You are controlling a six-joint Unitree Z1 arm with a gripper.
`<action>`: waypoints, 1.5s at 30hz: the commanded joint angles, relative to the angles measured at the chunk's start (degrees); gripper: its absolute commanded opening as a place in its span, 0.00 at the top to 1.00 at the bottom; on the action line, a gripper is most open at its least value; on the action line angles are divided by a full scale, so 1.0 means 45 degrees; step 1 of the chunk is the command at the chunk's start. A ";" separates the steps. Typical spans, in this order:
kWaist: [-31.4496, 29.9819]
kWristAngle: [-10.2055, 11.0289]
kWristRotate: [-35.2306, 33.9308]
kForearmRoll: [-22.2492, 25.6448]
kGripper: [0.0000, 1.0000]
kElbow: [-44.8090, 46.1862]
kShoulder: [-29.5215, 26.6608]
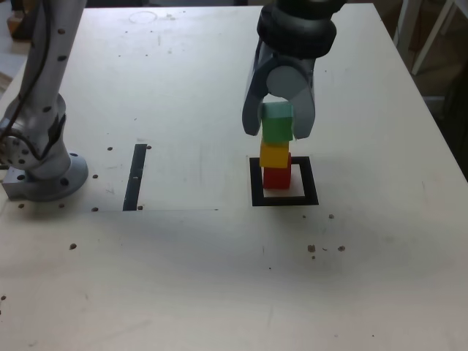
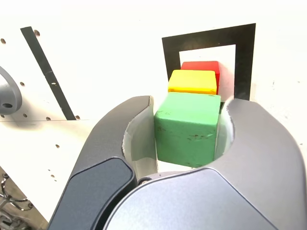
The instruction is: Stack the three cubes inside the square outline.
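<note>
Inside the black square outline [image 1: 256, 184] [image 2: 171, 53] a red cube [image 1: 276, 178] [image 2: 204, 66] sits on the pale centre, and a yellow cube [image 1: 275, 155] [image 2: 192, 82] rests on top of it. A green cube [image 1: 277, 123] [image 2: 186, 135] is directly over the yellow one, touching it or just above it; I cannot tell which. My gripper [image 1: 278, 132] [image 2: 189, 104] comes down from above and is opening around the green cube, one finger on each side. The stack stands upright and roughly aligned.
A straight black strip [image 1: 135, 178] [image 2: 45, 72] lies on the table at the exterior view's left of the outline. The arm's grey base [image 1: 44, 175] [image 2: 6, 96] stands further left. Small holes dot the pale tabletop [image 1: 219, 270].
</note>
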 commanded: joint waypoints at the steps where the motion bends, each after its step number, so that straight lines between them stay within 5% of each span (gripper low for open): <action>1: -0.0032 0.0016 -0.0021 0.0065 0.00 0.0006 0.0017; 12: -0.0045 0.0168 -0.0063 0.0088 0.00 0.0218 -0.0414; 27: -0.0072 0.1111 -0.0901 -0.0364 0.00 0.4427 -0.4498; 38: -0.0072 0.0814 -0.1506 -0.3206 0.00 1.0080 -0.7242; 45: -0.0072 0.0318 -0.1602 -0.5951 0.00 1.3276 -0.7578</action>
